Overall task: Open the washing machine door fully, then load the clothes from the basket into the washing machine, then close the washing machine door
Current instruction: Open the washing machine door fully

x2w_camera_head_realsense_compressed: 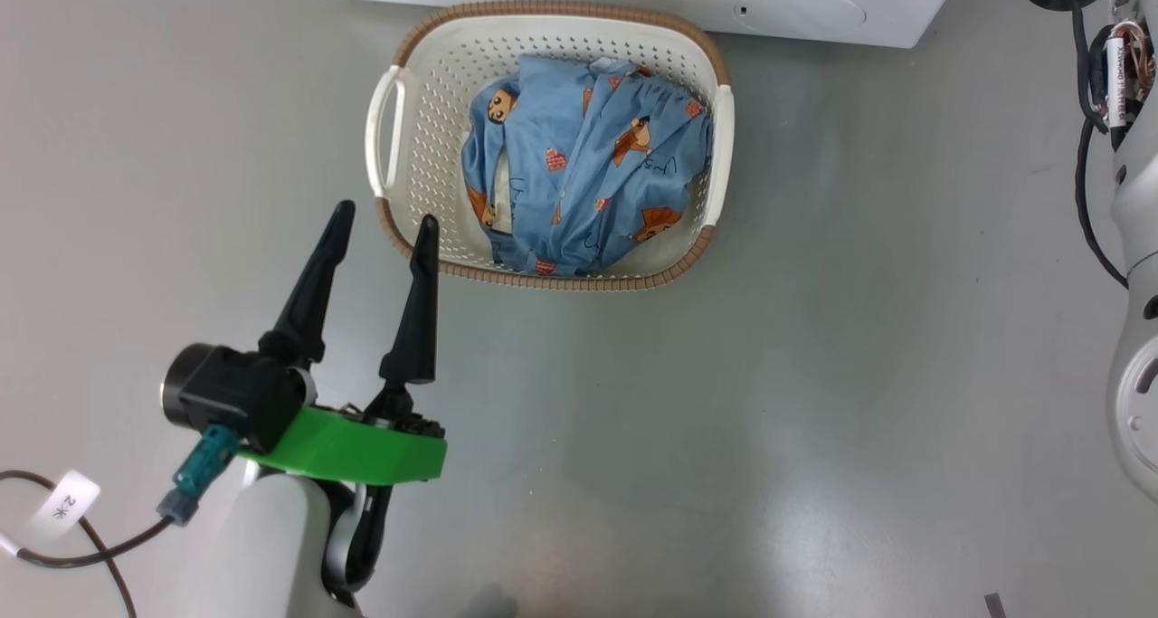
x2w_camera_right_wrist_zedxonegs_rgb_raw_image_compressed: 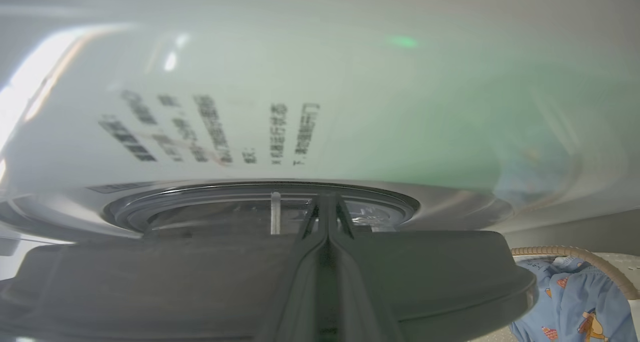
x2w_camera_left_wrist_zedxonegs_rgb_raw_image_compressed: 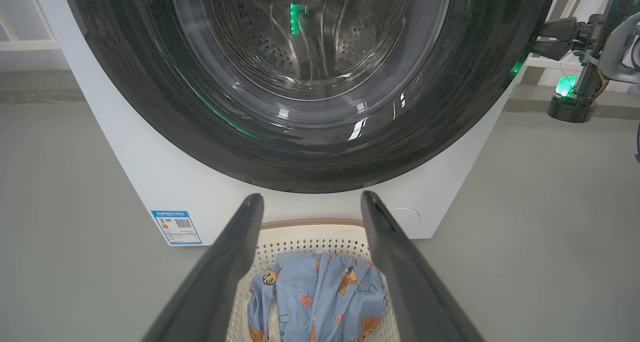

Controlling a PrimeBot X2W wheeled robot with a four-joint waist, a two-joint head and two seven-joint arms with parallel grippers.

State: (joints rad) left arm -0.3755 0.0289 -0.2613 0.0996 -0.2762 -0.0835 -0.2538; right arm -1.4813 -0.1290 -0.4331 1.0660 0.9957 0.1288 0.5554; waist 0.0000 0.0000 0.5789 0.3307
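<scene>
Clothes (x2w_camera_head_realsense_compressed: 583,170) in blue bear print lie heaped in the basket (x2w_camera_head_realsense_compressed: 561,30), which sits on the floor just before the washer (x2w_camera_head_realsense_compressed: 814,3), below its black-rimmed door (x2w_camera_left_wrist_zedxonegs_rgb_raw_image_compressed: 150,106). The left gripper (x2w_camera_head_realsense_compressed: 385,214) hangs by the basket's near left corner, fingers spread wide and empty. The right gripper (x2w_camera_right_wrist_zedxonegs_rgb_raw_image_compressed: 326,202), off to the right of the basket, at the door's right rim, has its fingers pressed together.

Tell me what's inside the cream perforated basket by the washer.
The cream-white perforated plastic basket holds a crumpled light blue bear-print fabric bundle, a cream sliver at its left. The bundle covers whatever lies under it.
</scene>
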